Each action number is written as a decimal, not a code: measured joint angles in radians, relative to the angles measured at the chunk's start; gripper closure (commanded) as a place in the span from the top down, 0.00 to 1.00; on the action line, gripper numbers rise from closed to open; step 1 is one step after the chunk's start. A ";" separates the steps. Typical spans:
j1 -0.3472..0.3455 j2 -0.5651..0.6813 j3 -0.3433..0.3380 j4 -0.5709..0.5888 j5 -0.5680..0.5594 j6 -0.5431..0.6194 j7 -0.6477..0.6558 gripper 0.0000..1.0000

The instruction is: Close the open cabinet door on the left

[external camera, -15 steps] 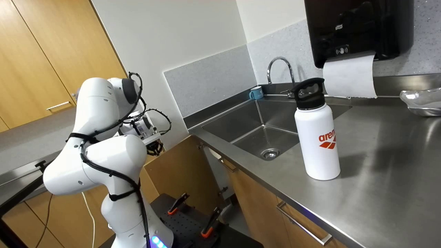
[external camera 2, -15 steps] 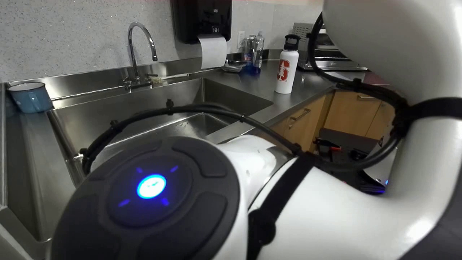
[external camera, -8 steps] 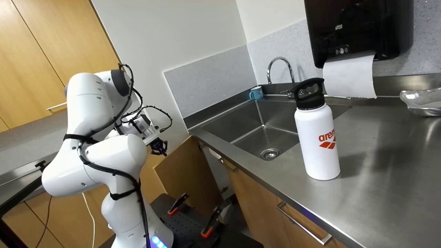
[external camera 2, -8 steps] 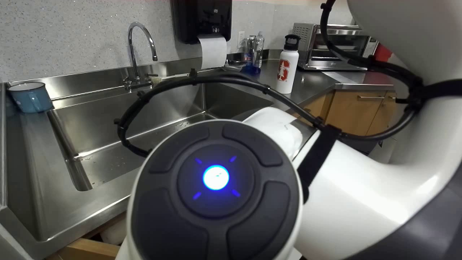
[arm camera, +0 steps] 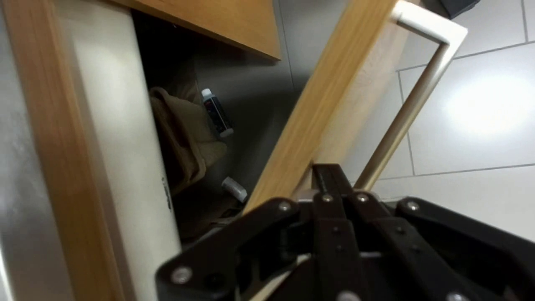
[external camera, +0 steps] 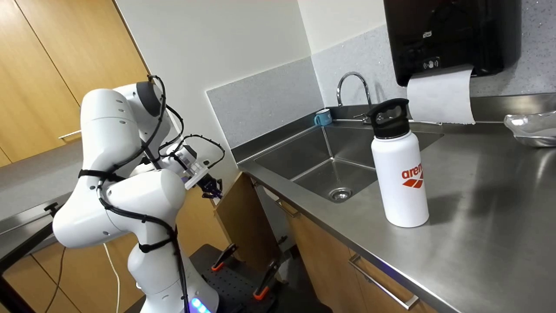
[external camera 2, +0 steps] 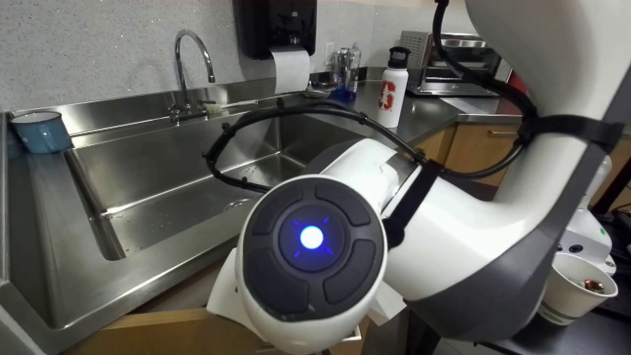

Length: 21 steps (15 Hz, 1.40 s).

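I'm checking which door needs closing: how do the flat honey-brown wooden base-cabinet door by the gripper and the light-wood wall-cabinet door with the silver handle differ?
The honey-brown base door stands low and open; the light-wood wall door hangs high and looks shut. In an exterior view, the base door shows its inner face, the wall door its outer. Both have silver bar handles.

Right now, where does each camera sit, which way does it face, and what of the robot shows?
An exterior view: near the bottle, tilted, facing the open door; most of the arm shows.
An exterior view: near the mug, looking down across the sink; lit wrist and arm show, close up.
Wrist view: on the wrist, looking down at the door's edge, handle and floor; shut gripper shows.
Both exterior views share sink, mug and bottle.
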 measured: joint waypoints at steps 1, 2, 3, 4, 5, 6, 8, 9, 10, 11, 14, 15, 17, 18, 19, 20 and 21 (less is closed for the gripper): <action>-0.002 -0.003 -0.009 -0.018 -0.016 0.001 0.018 0.00; -0.004 -0.007 -0.018 -0.035 -0.034 0.003 0.037 0.00; -0.005 -0.009 -0.028 -0.054 -0.056 0.009 0.058 0.00; -0.009 -0.012 -0.036 -0.072 -0.083 0.019 0.080 0.00; -0.012 -0.015 -0.046 -0.092 -0.118 0.033 0.107 0.00; -0.014 -0.018 -0.056 -0.111 -0.154 0.048 0.134 0.00; -0.019 -0.025 -0.077 -0.151 -0.248 0.079 0.202 0.00; -0.023 -0.027 -0.087 -0.171 -0.302 0.092 0.242 0.00; -0.028 -0.030 -0.096 -0.189 -0.361 0.101 0.285 0.00; -0.035 -0.032 -0.103 -0.206 -0.418 0.105 0.327 0.00; -0.079 -0.037 -0.104 -0.247 -0.593 0.105 0.458 0.00; -0.098 -0.039 -0.100 -0.257 -0.651 0.105 0.498 0.00; -0.143 -0.045 -0.084 -0.262 -0.768 0.103 0.563 0.00; -0.168 -0.049 -0.064 -0.264 -0.819 0.103 0.588 0.00; -0.191 -0.057 -0.036 -0.265 -0.863 0.103 0.609 0.00; -0.212 -0.070 -0.002 -0.269 -0.902 0.103 0.627 0.00; -0.230 -0.093 0.037 -0.277 -0.936 0.103 0.644 0.00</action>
